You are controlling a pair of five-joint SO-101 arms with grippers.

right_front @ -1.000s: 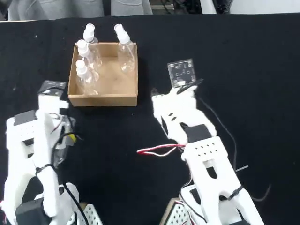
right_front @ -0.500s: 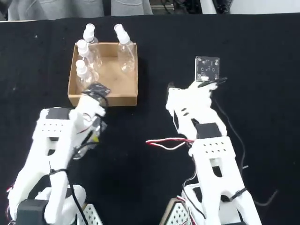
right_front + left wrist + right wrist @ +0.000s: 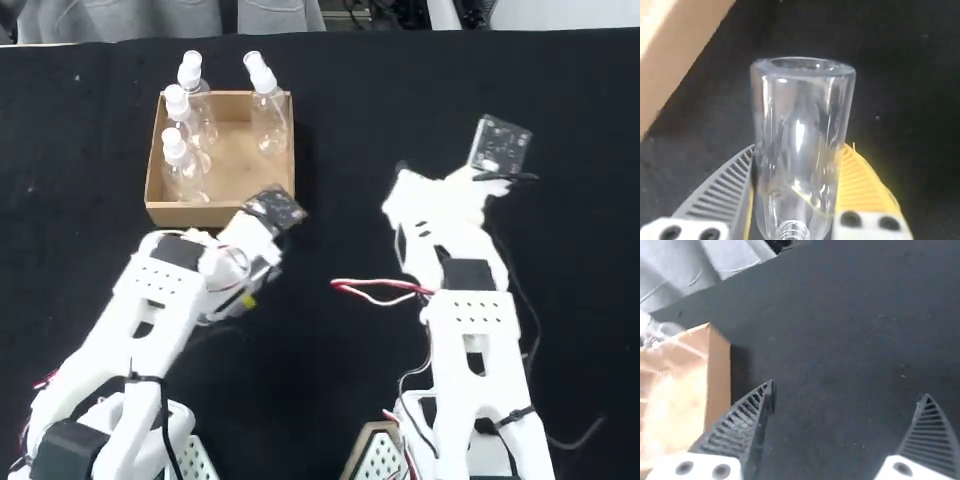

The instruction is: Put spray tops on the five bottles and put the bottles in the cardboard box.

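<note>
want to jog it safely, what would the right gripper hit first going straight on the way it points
Probably the black table: the right gripper has open jaws with bare cloth ahead between them. The cardboard box sits off to one side; depth is unclear.

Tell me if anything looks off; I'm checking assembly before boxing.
The bottle in the left tool shows a bare threaded neck with no spray top, though it is held close to the cardboard box.
</note>
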